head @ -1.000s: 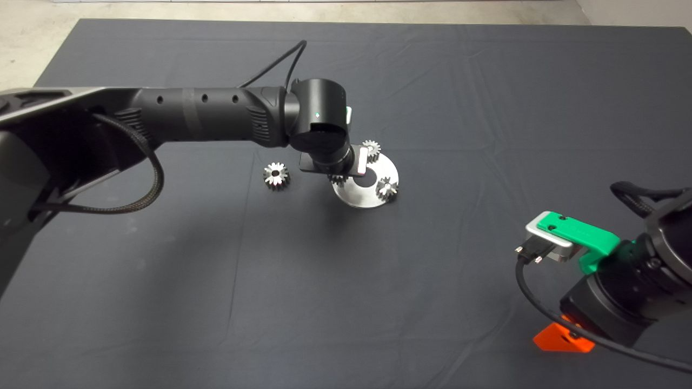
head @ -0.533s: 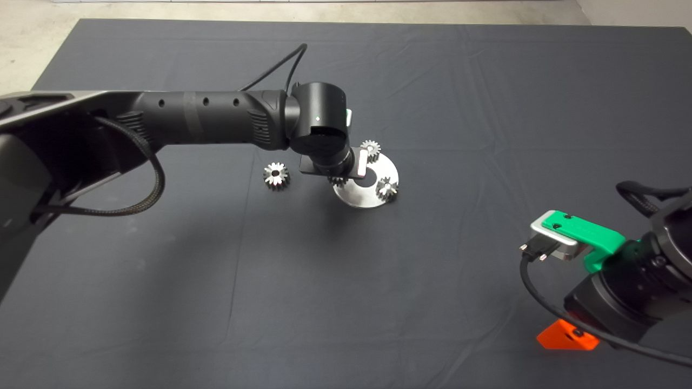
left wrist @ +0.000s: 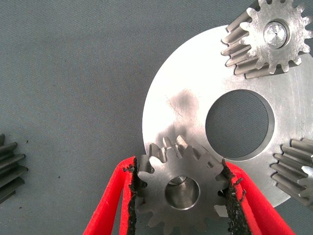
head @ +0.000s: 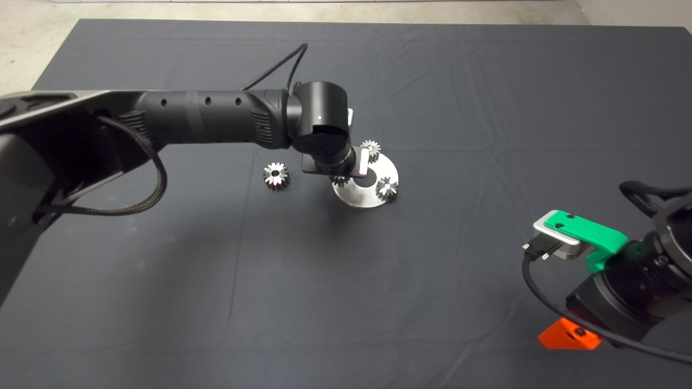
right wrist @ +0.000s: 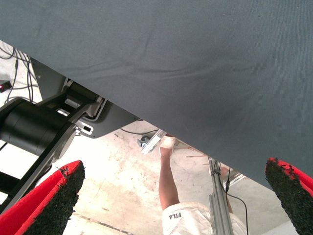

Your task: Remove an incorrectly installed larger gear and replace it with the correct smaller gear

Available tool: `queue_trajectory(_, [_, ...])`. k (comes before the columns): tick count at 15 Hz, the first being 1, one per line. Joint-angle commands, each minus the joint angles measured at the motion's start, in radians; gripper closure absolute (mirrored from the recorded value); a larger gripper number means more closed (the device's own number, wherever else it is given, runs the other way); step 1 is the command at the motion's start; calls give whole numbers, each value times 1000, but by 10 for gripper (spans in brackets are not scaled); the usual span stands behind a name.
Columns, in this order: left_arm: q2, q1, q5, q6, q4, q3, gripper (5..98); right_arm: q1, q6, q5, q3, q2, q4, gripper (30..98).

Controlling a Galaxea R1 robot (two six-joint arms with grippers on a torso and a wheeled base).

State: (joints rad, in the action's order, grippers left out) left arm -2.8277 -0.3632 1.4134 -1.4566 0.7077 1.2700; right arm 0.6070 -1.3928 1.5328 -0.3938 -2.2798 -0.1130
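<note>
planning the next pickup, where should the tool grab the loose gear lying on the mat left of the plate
Take the loose gear across its toothed rim, from straight above. It lies flat on the mat, bore up, clear of the plate, so opposite teeth are the open faces.

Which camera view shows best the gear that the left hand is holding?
The left wrist view: the gear sits between the left hand's pads over the round steel plate, teeth and centre hole plain. In the head view the wrist hides nearly all of it. The right wrist view shows none of it.

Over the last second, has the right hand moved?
Yes. The right hand has drifted slightly rightward, away from the steel plate.
</note>
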Motion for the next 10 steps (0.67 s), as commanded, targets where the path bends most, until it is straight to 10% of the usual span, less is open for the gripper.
queue_trajectory(1, [-2, -5, 9, 4, 23, 1, 684, 13, 4, 121, -19, 12, -37, 309])
queue_trajectory(10, [2, -5, 12, 4, 24, -6, 684, 8, 182, 122, -186, 53, -34, 309])
